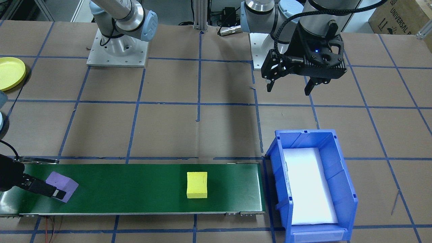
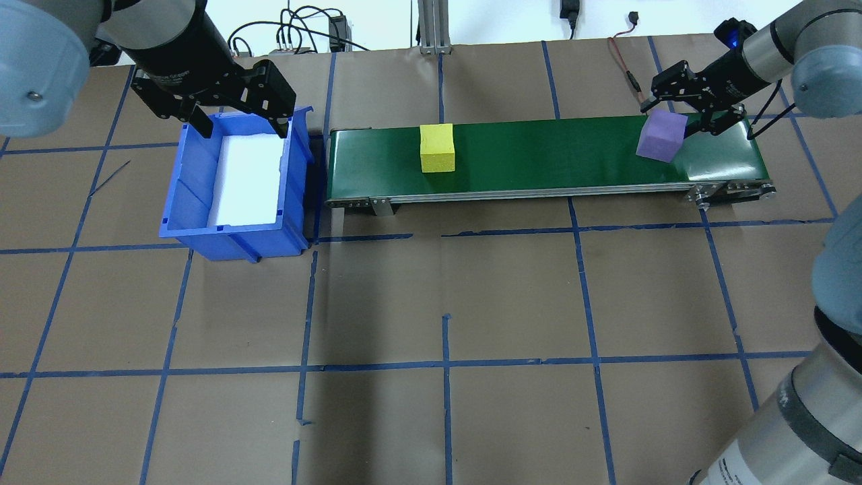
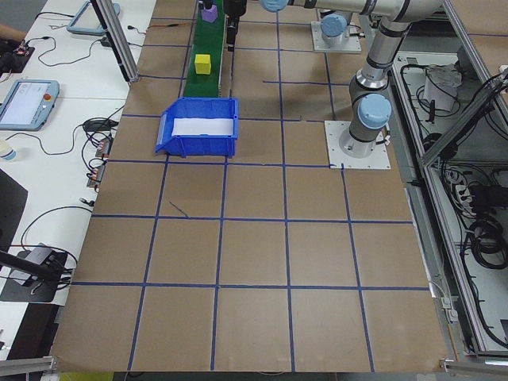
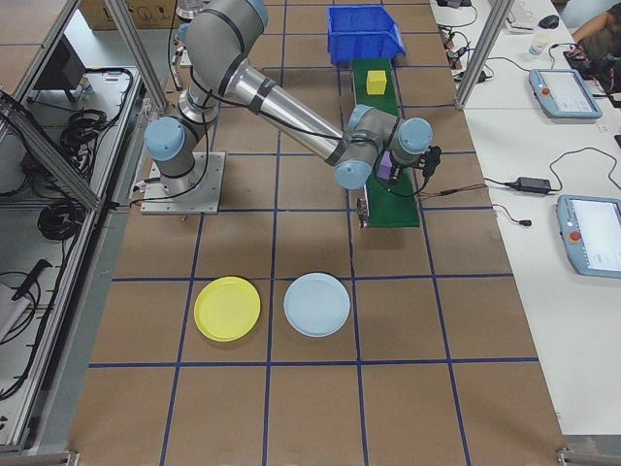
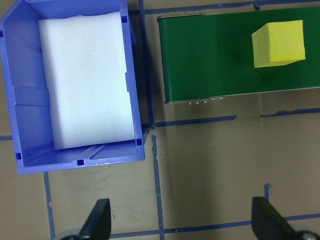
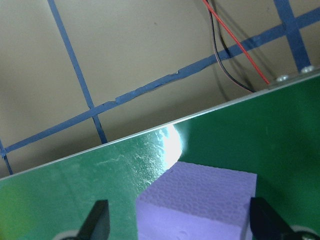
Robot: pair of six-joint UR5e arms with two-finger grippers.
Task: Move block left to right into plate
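A purple block (image 2: 662, 137) sits askew at the right end of the green conveyor belt (image 2: 539, 151). My right gripper (image 6: 180, 222) is open and straddles it, one finger close against its side, the other a little apart. A yellow block (image 2: 437, 148) rests further left on the belt, untouched. The yellow plate (image 4: 227, 308) lies on the table on the robot's right, away from the belt, with nothing on it. My left gripper (image 2: 236, 124) hangs open and holds nothing, above the table by the blue bin's near end.
A blue bin (image 2: 182, 188) with a white foam liner stands at the belt's left end. A light blue plate (image 4: 316, 304) lies beside the yellow one. Red and black wires run behind the belt's right end (image 6: 235, 60).
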